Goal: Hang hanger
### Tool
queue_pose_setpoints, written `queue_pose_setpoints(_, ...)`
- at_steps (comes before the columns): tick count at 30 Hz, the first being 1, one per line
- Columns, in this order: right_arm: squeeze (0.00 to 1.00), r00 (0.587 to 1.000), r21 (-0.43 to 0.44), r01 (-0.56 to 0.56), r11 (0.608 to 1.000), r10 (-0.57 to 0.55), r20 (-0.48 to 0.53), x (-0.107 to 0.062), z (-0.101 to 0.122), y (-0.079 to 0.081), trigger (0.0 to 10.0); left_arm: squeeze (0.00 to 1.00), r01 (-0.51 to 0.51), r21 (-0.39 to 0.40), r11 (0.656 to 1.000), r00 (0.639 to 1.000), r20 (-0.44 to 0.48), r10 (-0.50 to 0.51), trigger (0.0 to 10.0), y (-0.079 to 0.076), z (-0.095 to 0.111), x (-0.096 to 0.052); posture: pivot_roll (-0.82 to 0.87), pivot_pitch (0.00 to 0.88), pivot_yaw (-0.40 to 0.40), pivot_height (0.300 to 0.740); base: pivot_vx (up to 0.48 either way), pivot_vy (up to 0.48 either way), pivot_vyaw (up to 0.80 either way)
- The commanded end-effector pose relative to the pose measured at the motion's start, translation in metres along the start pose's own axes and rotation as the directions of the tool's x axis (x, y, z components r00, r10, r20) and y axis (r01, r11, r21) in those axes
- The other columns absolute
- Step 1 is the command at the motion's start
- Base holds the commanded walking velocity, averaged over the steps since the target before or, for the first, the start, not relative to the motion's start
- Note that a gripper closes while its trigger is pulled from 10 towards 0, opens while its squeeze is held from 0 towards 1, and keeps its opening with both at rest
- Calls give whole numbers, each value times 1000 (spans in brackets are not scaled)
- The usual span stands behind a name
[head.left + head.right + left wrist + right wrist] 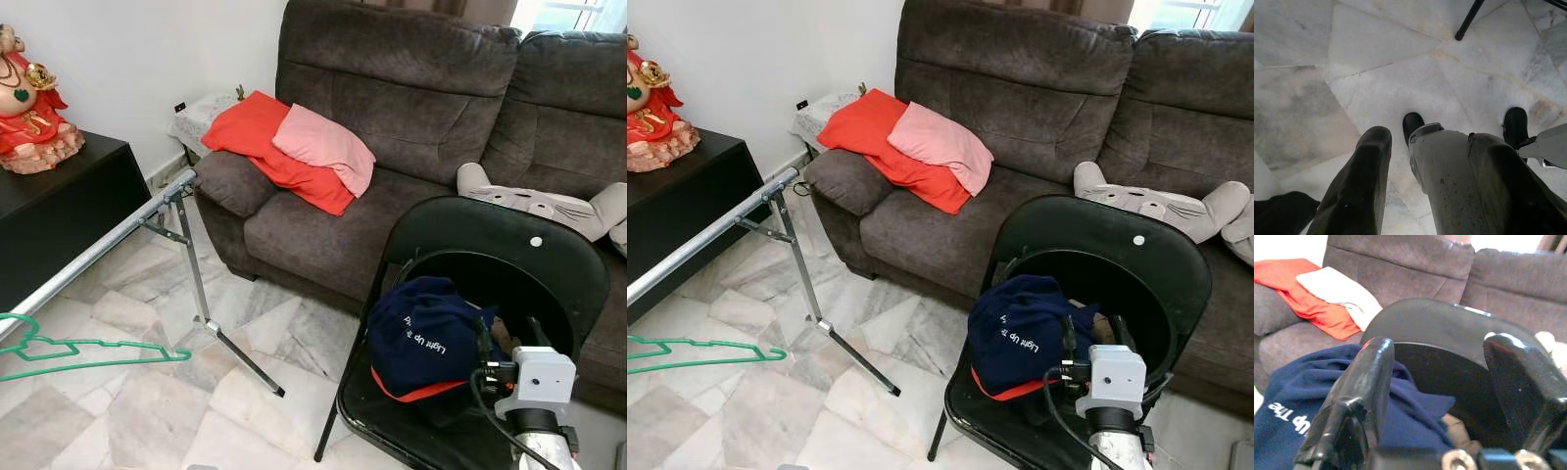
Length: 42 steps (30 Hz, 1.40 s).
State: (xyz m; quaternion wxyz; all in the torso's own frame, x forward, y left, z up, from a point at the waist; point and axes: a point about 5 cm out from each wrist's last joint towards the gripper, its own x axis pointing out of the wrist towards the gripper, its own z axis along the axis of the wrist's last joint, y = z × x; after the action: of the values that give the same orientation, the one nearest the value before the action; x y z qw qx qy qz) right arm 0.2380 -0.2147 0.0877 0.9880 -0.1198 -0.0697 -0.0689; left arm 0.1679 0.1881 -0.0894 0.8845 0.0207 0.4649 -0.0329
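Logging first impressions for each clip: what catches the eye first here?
The right pincer, fingers open, hovers by a navy garment lying on a black chair before the dark sofa. At the robot's left, a green hanger hangs on a silver rail, and red and pink cushions lie on the sofa.

A: What sits around the room?
B: A dark grey sofa (pixel 392 127) with a red cushion (pixel 265 147) and a pink one (pixel 325 147) lying on it, plus a grey plush toy (pixel 549 204) on the seat.
A: And nearer?
B: A black folding chair (pixel 490 264) carrying a navy garment (pixel 431 335) with white lettering. A red figurine (pixel 29 103) stands on the black desk (pixel 59 201), above a marble floor (pixel 147 411).
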Motion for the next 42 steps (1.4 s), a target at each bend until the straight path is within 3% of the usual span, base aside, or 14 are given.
queue_pose_setpoints(1,0,1000,-9,-3,1000,3,4,1,4,-1,10000,0,-1,17,1000,999,-38,2,10000,4,-11,-3,-30,93,14,740,0,0,0)
queue_pose_setpoints(9,0,992,149,-112,982,120,-44,14,8,17,10000,0,-11,23,1000,999,-36,12,10000,21,-11,-6,-26,89,11,740,0,0,0)
queue_pose_setpoints(13,0,983,279,-85,956,127,-135,8,-6,22,10000,0,-11,28,1000,999,-35,12,10000,25,-11,-7,-25,91,12,740,0,0,0)
queue_pose_setpoints(16,0,973,292,-58,955,120,-199,4,-17,20,10000,0,-10,35,999,999,-41,11,10000,25,-11,-7,-29,91,14,740,0,0,0)
queue_pose_setpoints(17,0,968,290,-45,956,113,-223,2,-21,19,8392,0,-8,39,999,999,-45,9,10000,23,-11,-6,-27,94,15,740,0,0,0)
queue_pose_setpoints(18,0,967,288,-42,957,111,-230,2,-22,18,8392,0,-7,40,999,999,-46,9,10000,22,-11,-6,-27,94,15,740,0,0,0)
queue_pose_setpoints(19,0,966,294,-31,955,104,-235,2,-23,18,0,0,-5,41,999,999,-46,7,10000,20,-10,-5,-27,93,15,740,0,0,0)
queue_pose_setpoints(21,0,966,322,-16,947,97,-240,3,-23,17,0,0,0,43,999,999,-45,2,10000,14,-9,-4,-24,94,15,740,0,0,0)
queue_pose_setpoints(22,0,965,336,-14,942,101,-241,4,-23,18,980,0,4,44,999,999,-44,-2,10000,10,-8,-3,-25,94,15,740,0,0,0)
queue_pose_setpoints(23,0,965,344,-15,939,104,-241,5,-22,18,980,0,7,45,999,999,-43,-5,10000,8,-7,-2,-25,94,15,740,0,0,0)
queue_pose_setpoints(24,0,964,344,-18,939,107,-243,6,-22,18,10000,0,11,47,999,999,-42,-9,10000,4,-6,-1,-23,94,14,740,0,0,0)
queue_pose_setpoints(33,0,949,401,17,916,112,-295,1,-34,21,10000,0,40,69,997,999,-37,-38,10000,-19,-4,2,-20,97,15,740,0,0,0)
queue_pose_setpoints(39,0,947,412,24,911,111,-301,1,-36,21,10000,0,39,70,997,998,-42,-36,10000,-19,-6,2,-19,98,16,740,0,0,0)
queue_pose_setpoints(42,0,948,418,19,908,117,-297,3,-37,21,10000,0,27,72,997,998,-53,-24,10000,-5,-14,-2,-19,99,16,740,0,0,0)
